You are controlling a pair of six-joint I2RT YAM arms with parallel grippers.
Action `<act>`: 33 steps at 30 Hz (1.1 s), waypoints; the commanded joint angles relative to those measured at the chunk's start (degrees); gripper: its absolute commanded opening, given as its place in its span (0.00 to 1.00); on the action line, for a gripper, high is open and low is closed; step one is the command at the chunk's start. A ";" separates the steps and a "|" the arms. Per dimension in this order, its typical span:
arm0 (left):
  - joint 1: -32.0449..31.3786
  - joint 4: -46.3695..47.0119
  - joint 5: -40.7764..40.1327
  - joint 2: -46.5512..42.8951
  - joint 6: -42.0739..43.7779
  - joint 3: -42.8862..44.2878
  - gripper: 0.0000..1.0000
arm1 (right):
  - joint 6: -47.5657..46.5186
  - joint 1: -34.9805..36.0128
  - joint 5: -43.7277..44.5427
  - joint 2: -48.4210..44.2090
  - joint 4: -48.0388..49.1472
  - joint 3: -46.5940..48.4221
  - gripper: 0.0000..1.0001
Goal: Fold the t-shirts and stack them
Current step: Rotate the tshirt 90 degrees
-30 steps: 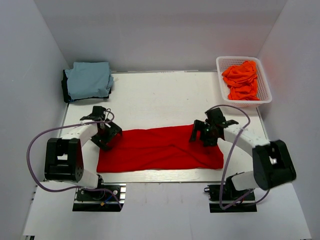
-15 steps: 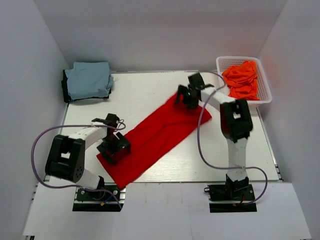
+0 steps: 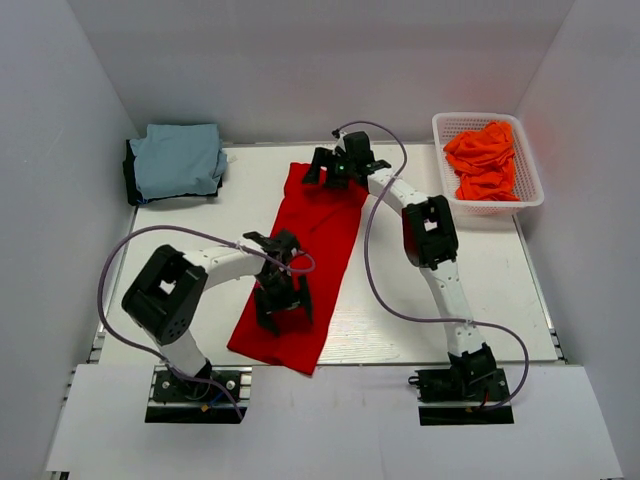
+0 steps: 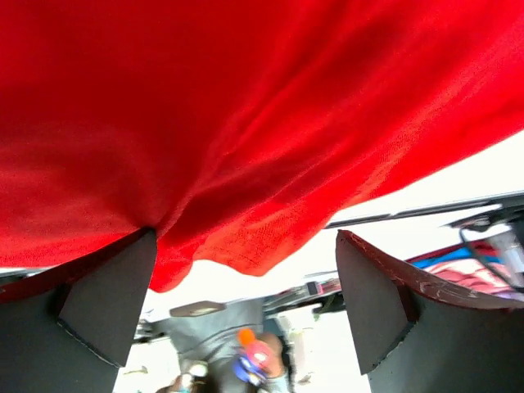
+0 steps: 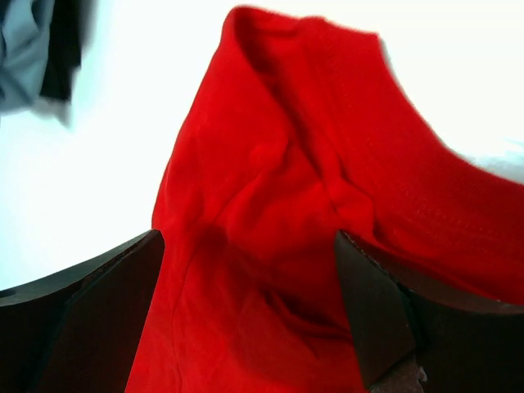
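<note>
Top external: red t-shirt (image 3: 318, 238) under left end effector (image 3: 284, 316), right end effector (image 3: 328, 173).

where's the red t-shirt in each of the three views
Top external: the red t-shirt lies as a long strip in the middle, running from far centre towards the near edge.
Left wrist: it fills the upper part of the picture.
Right wrist: it fills the centre and lower right.
Shared landmark: the light blue t-shirt, far left in the top view, shows in the right wrist view's top-left corner; the left wrist view lacks it.
</note>
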 commanded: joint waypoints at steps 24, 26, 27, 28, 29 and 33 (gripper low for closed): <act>-3.28 -13.31 -33.75 -25.91 -5.92 4.72 1.00 | -2.57 10.41 16.44 -32.18 -13.36 -40.37 0.90; -3.28 -14.01 -32.42 -26.79 -5.92 4.10 1.00 | -1.34 9.80 15.64 -30.17 -13.09 -40.30 0.90; -3.28 -14.80 -32.42 -27.58 -5.92 4.10 1.00 | -0.73 9.70 16.51 -29.55 -13.35 -39.86 0.90; -3.28 -15.41 -32.42 -28.45 -5.92 4.10 1.00 | -0.63 9.09 17.39 -28.15 -13.61 -39.51 0.90; -3.28 -15.94 -32.42 -28.99 -5.92 4.10 1.00 | -0.46 8.48 17.49 -26.48 -14.40 -37.77 0.90; -3.28 -16.56 -29.70 -29.69 -4.69 3.57 1.00 | 0.25 4.61 16.09 -19.73 -17.92 -33.10 0.90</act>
